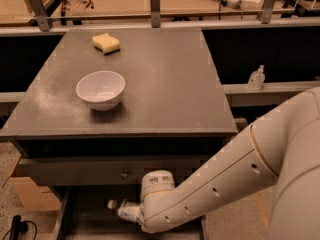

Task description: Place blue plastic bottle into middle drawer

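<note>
The blue plastic bottle (pixel 125 211) is clear with a small white cap pointing left. It is tilted over the dark floor of the open middle drawer (pixel 61 215), below the cabinet top. My gripper (pixel 135 216) is at the end of the white arm, reaching in from the right. It is opening around the bottle's body and mostly hidden behind the wrist (pixel 157 184). Only the bottle's cap end shows.
A closed grey drawer front with a small round knob (pixel 125 174) sits just above the open drawer. On the cabinet top are a white bowl (pixel 101 89) and a yellow sponge (pixel 106 43). A tiny pump bottle (pixel 256 78) stands on the right ledge. A cardboard box (pixel 29 194) is on the floor at left.
</note>
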